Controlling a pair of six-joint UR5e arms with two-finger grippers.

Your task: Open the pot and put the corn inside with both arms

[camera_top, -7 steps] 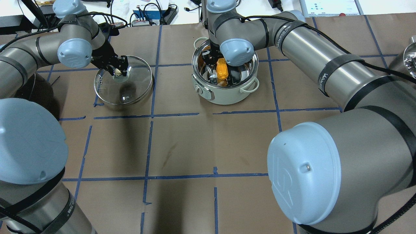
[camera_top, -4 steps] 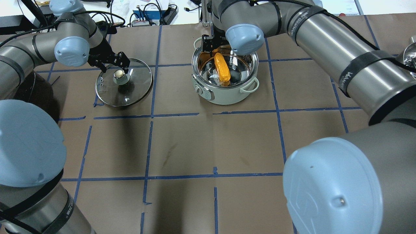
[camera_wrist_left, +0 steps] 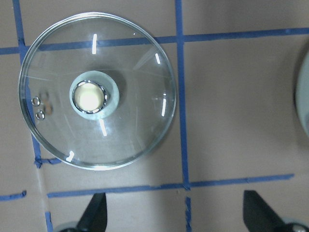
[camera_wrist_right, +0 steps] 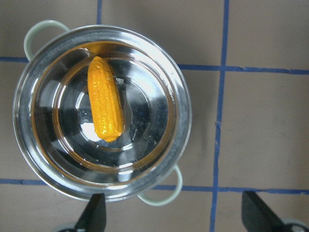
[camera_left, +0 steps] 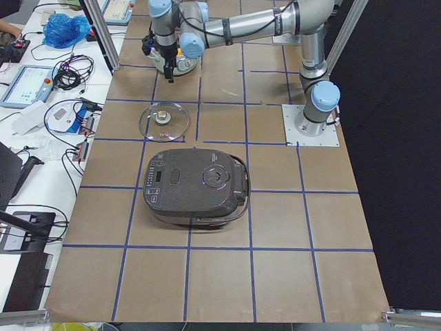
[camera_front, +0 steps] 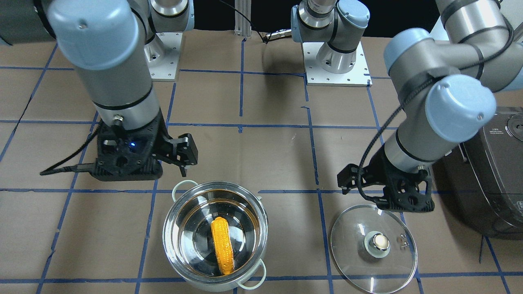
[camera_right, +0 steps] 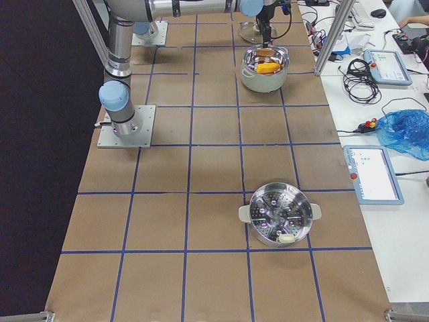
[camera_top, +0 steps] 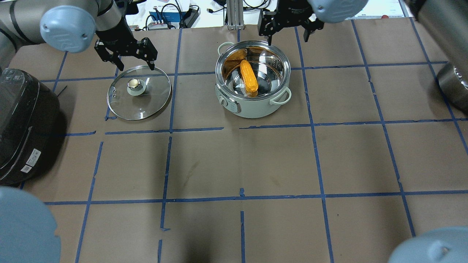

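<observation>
Now the corn (camera_top: 248, 77) lies inside the uncovered pot (camera_top: 252, 106) on the counter (camera_top: 234, 164). Its glass lid (camera_top: 140, 100) rests flat nearby. The left pincer (camera_top: 136, 65) hovers by the lid, the right pincer (camera_top: 287, 39) by the pot, both spread apart, empty.

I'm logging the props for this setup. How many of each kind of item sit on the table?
Pot: 1
Glass lid: 1
Corn: 1
Rice cooker: 1
Steamer pot: 1
Total: 5
</observation>
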